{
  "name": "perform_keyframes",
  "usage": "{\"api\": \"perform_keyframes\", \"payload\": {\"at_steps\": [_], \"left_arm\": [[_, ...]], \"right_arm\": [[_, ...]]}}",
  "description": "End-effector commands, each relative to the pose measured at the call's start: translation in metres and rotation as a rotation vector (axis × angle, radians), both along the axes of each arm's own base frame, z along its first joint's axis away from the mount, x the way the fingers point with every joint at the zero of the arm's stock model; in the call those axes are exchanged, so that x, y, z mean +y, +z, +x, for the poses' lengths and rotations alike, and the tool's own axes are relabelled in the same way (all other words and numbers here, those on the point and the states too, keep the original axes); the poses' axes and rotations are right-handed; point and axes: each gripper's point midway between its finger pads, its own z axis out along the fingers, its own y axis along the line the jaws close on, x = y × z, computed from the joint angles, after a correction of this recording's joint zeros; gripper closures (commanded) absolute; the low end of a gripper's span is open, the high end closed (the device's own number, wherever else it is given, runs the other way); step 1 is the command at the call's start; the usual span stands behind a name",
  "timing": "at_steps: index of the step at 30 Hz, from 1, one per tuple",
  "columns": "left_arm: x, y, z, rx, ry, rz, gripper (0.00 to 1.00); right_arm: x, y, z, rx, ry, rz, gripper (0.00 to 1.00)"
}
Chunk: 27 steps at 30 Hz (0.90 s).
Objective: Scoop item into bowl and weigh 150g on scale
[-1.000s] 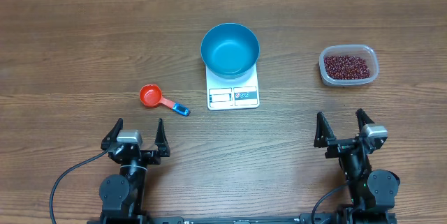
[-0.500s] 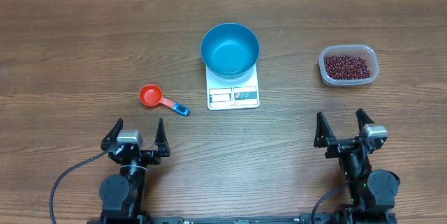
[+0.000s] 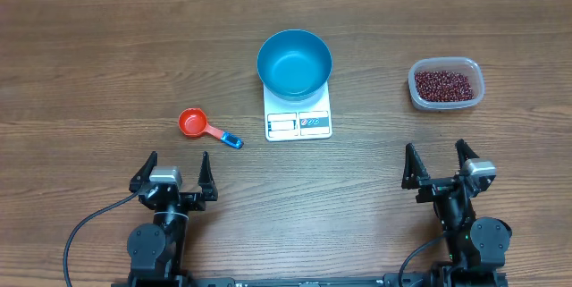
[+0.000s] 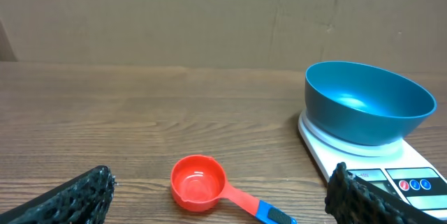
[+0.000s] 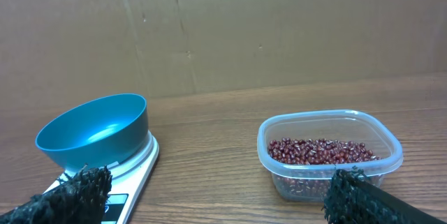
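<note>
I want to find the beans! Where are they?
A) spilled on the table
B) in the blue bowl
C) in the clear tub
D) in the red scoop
C: the beans lie inside the clear tub on the right, while the blue bowl and the red scoop are empty.

You are working over a brown wood-grain surface with the grain running side to side, lit evenly with only a soft sheen. In both wrist views you face a plain tan board, much like cardboard, standing upright along the far edge. It shows faint vertical creases and small scuffs.
</note>
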Motion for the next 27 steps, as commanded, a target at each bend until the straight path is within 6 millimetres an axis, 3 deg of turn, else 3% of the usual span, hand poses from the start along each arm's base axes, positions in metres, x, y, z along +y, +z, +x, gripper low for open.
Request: {"api": "perform_keyframes", "payload": {"at_steps": [1, 22, 27], "left_arm": [[0.001, 0.0, 0.0, -0.009, 0.007, 0.024, 0.0], [0.001, 0.0, 0.0, -0.009, 0.007, 0.023, 0.0], [-0.01, 0.014, 0.0, -0.065, -0.055, 0.01, 0.0]], "right_arm": [[-0.001, -0.002, 0.0, -0.005, -0.005, -0.004, 0.0], [-0.001, -0.002, 0.0, -0.005, -0.005, -0.004, 0.0], [-0.001, -0.002, 0.0, -0.005, -0.005, -0.004, 0.0]]}}
